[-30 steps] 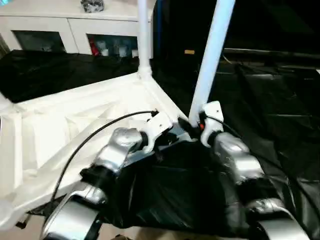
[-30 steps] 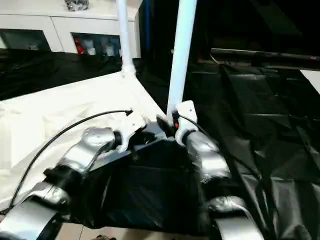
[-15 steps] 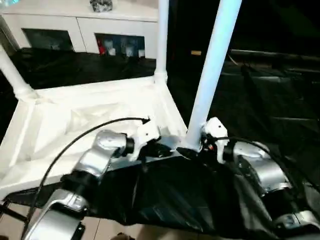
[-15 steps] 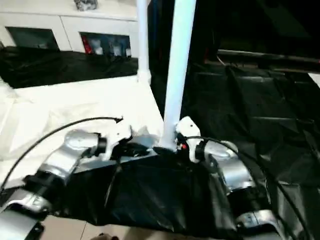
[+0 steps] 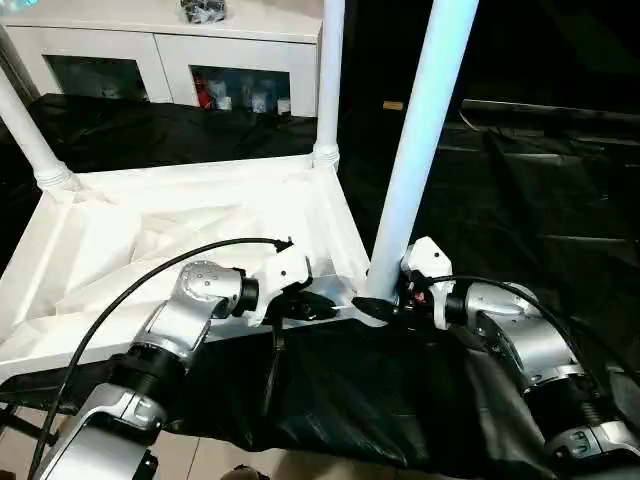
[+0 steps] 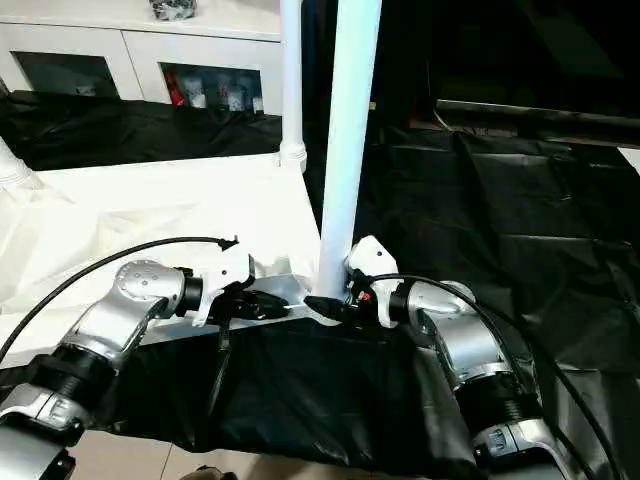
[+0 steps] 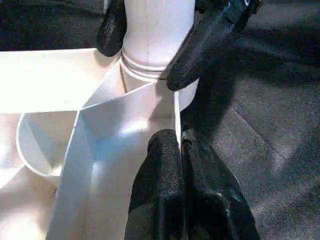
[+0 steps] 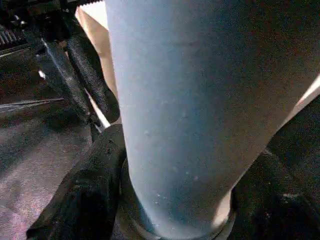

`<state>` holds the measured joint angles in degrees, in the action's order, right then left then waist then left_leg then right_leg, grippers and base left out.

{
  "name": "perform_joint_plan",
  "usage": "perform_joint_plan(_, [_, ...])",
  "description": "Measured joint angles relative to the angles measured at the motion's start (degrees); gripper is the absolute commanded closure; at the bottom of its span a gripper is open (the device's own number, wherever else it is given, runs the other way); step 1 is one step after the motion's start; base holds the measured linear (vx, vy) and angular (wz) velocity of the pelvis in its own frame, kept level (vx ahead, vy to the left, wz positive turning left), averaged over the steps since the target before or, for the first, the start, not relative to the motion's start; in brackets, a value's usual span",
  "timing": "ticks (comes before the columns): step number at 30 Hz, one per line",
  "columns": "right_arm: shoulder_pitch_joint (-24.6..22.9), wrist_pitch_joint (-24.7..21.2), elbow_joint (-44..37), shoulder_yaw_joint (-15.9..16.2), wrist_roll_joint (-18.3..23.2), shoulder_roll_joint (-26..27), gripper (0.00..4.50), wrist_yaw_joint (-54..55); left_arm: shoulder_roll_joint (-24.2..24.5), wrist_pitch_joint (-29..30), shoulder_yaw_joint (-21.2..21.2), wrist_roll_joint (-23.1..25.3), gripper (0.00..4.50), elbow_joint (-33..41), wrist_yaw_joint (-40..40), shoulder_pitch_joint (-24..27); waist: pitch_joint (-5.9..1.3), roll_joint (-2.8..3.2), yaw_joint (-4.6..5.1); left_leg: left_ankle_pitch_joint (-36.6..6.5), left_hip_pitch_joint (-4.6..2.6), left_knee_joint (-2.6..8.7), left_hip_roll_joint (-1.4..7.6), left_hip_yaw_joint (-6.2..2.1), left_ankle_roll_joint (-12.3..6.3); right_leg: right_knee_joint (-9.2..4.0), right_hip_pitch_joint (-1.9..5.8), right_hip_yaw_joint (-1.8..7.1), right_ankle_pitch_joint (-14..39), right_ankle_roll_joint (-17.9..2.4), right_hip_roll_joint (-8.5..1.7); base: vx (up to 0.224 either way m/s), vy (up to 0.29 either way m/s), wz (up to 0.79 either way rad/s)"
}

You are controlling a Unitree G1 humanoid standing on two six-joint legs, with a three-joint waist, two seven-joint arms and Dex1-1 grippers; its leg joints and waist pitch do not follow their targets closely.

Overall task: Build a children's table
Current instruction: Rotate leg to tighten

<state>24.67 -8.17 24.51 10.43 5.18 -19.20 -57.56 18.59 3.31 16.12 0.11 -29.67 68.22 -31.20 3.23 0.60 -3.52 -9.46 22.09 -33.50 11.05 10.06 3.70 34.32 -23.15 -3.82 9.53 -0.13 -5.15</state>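
Children's table [image 5: 150,240] seen upside down on black sheet [image 5: 520,200], ribbed white underside exposed, raised rim all round. Three white tapered legs seen upright in rounded corner sockets; nearest leg [image 5: 420,140] planted at near corner. Left gripper [image 5: 305,305] clamped tight on thin rim wall just beside that socket. Right gripper [image 5: 385,305] spread around nearest leg's base, fingers [image 8: 82,195] pressed on either side. White cabinet [image 5: 150,50] seen behind.

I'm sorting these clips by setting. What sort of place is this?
Probably an indoor room set up as a work area: a white cabinet with glass-fronted compartments stands at the back, black sheeting covers the work surface, and the upturned children's table lies on it.
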Motion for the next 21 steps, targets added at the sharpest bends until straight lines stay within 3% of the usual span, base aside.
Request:
perform_joint_plan(6, [-0.05, 0.17, 0.49, -0.16, -0.48, 1.56, 1.88, 2.77, -0.33, 1.02, -0.08, 0.08, 4.5, 0.21, -2.05, 0.21, 0.0, 0.0, 0.07, 0.0, -0.02, -0.01, 0.0, 0.0, 0.0, 0.03, 0.0, 0.01, 0.0, 0.0, 0.0, 0.0, 0.0, 0.0])
perform_joint_plan(13, [0.4, -0.36, 3.92, -4.65, -2.18, 8.46, 1.89, 20.56, -5.38, 3.23, -0.67, 3.18, 4.5, -3.82, -12.91, -2.74, -0.07, -0.1, 0.35, 0.0, -0.09, -0.05, -0.02, 0.0, 0.01, 0.08, 0.03, 0.04, 0.02, 0.04, -0.01, 0.0, 0.0, 0.0])
perform_joint_plan(16, [3.76, -0.86, 8.77, -8.12, -3.67, 13.62, 1.89, 33.62, -9.82, 5.14, -1.24, 4.93, 4.5, -8.44, -20.88, -6.05, -0.07, -0.09, 0.6, 0.0, -0.08, -0.11, -0.06, 0.0, 0.01, 0.07, 0.03, 0.07, 0.09, 0.16, -0.02, 0.0, 0.0, 0.0])
perform_joint_plan(21, [7.14, 0.27, 13.94, -10.21, -4.1, 16.63, 1.89, 43.84, -13.63, 6.22, -1.39, 6.32, 4.5, -10.64, -27.24, -7.64, -0.12, -0.02, 0.85, 0.0, -0.06, -0.11, -0.08, 0.0, 0.01, 0.03, 0.05, 0.08, 0.02, 0.04, -0.04, 0.0, 0.0, 0.0])
